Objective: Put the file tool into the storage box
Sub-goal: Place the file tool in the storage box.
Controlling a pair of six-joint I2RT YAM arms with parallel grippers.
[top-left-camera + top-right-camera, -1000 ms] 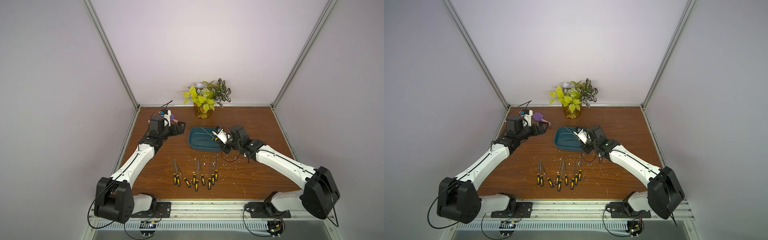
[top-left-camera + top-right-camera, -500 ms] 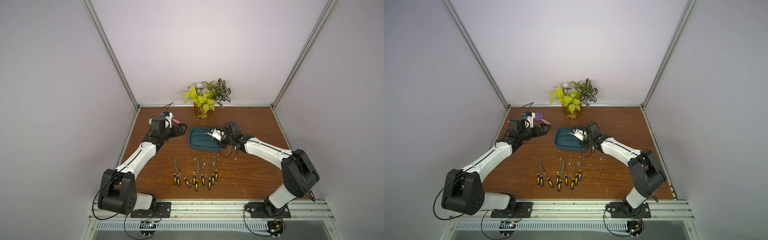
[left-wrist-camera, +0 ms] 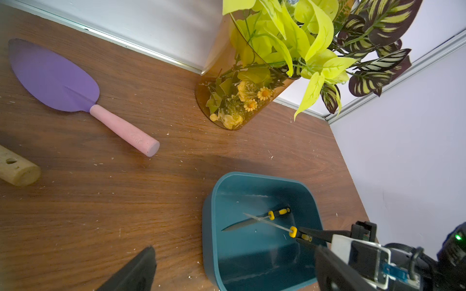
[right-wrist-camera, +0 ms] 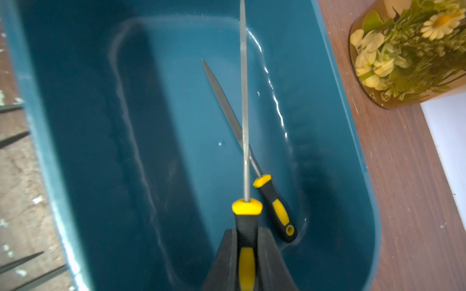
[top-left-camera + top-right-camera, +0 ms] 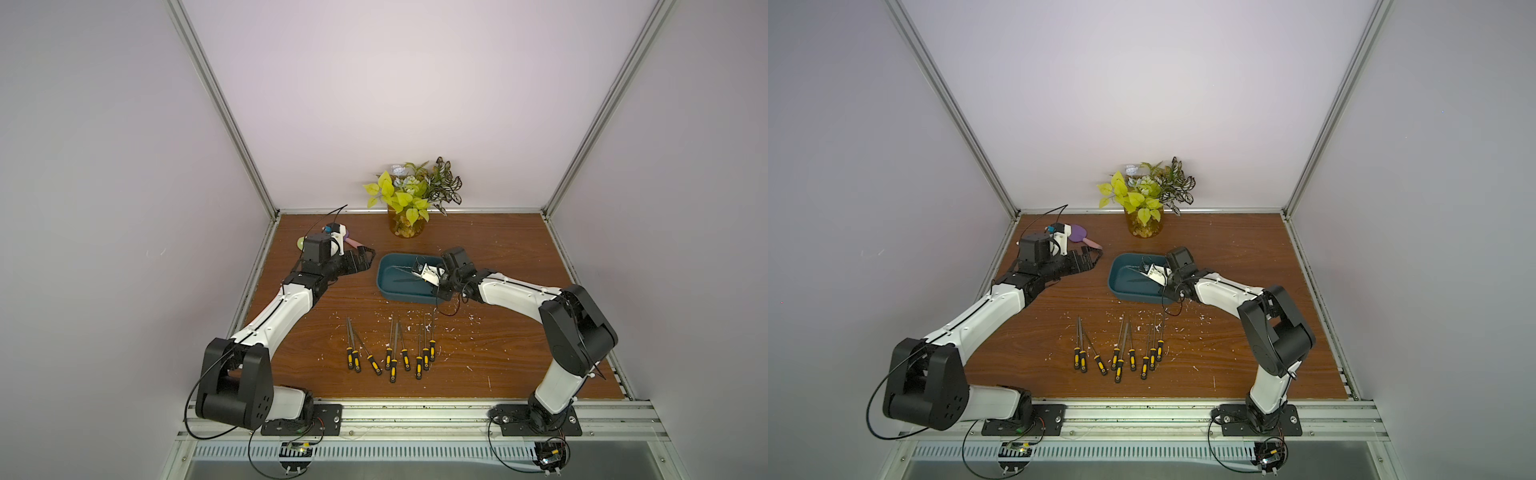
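White right arm [image 5: 511,293] reaches low over the storage box [image 5: 399,296], end effector [image 4: 245,230] clamped on the file tool [image 4: 243,88].

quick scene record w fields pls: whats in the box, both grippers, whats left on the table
storage box: teal, no lid; one file lies inside
right gripper: shut on a second file by its handle, blade crossing over the lying file, inside the box outline
left gripper: open, empty, beside the box
table: about nine loose files in a row near the front
also: purple trowel with pink handle; amber plant jar at the back wall
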